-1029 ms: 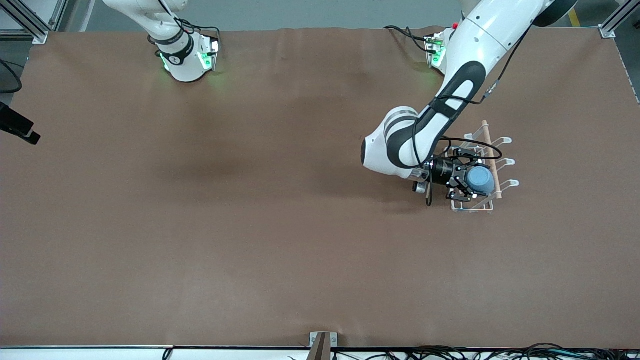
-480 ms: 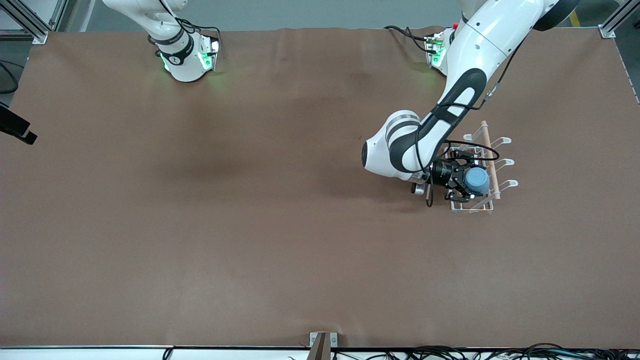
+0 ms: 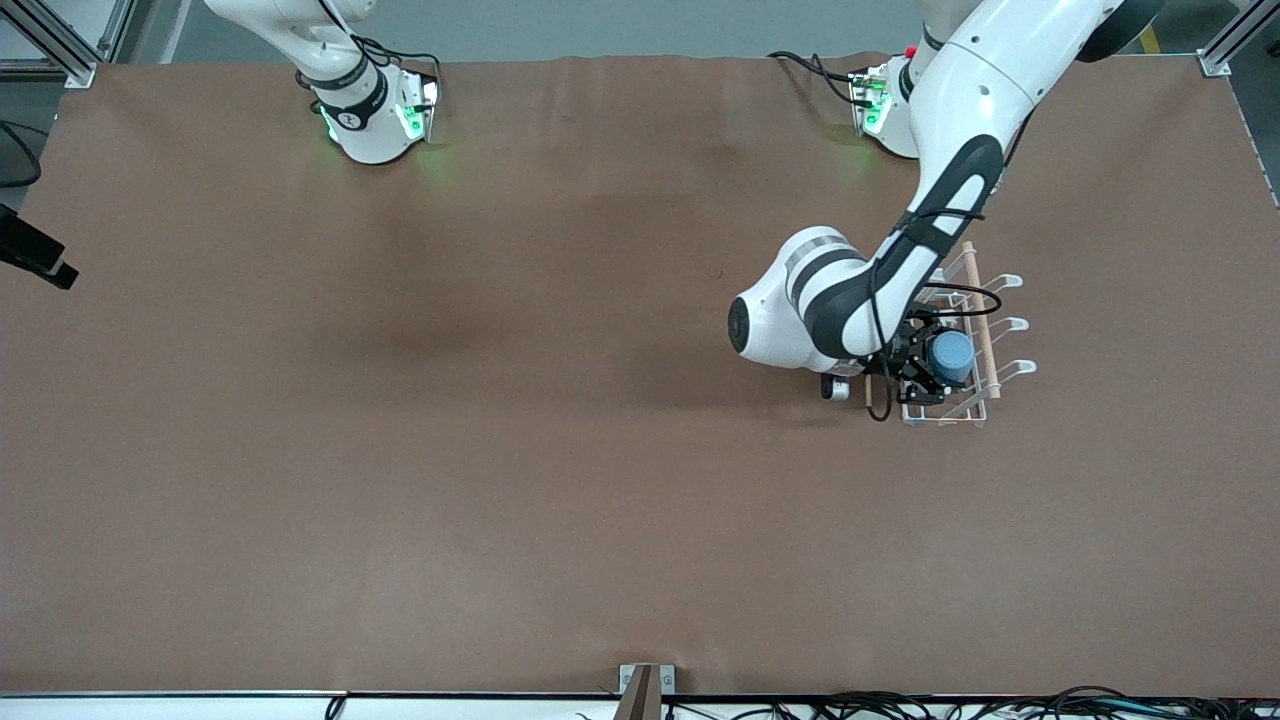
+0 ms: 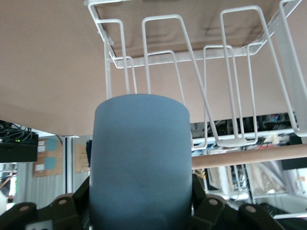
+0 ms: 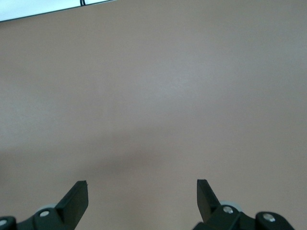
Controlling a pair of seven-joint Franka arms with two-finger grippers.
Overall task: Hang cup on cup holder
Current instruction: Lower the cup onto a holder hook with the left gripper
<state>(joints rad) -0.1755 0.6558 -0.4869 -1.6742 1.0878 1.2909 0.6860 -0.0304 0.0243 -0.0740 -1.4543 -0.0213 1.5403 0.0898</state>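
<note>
Over cup holder [image 3: 985,335], left end effector [image 3: 938,362] gripping cup [image 3: 951,355]

Your left arm reaches down from its base at the table's top edge to the cup holder [image 3: 962,340], which stands toward the left arm's end of the table, about midway between the edge by the robots' bases and the edge nearest the front camera. The left gripper [image 3: 932,366] is over the rack, clamped on the light-blue cup [image 3: 952,355]; the cup sits just beside the wooden dowel [image 3: 981,318] along the rack's top, over the looped prongs. Your right arm waits at its base near the corner at the right arm's end; its gripper shows at the left edge of the front view. The brown table [image 3: 450,450] fills your view.
</note>
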